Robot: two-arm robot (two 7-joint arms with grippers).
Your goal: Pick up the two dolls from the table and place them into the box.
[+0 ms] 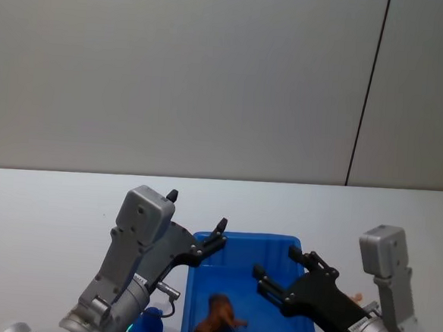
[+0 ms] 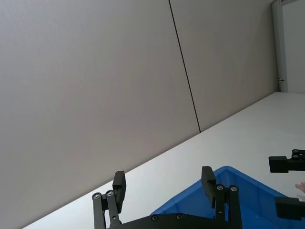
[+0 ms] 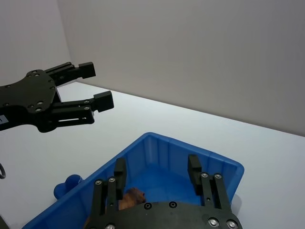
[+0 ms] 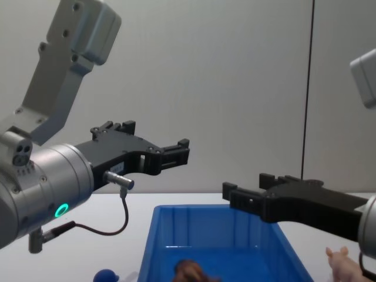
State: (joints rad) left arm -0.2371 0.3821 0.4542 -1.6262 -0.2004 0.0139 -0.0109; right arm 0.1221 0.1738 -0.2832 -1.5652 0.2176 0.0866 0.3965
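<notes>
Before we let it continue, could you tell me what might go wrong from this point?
The blue object lies close beside the box, so the open left pincer, raised above it, could strike the rim when descending. The pink doll is partly hidden behind the open right pincer in the head view, so its grasp might be misjudged.
</notes>
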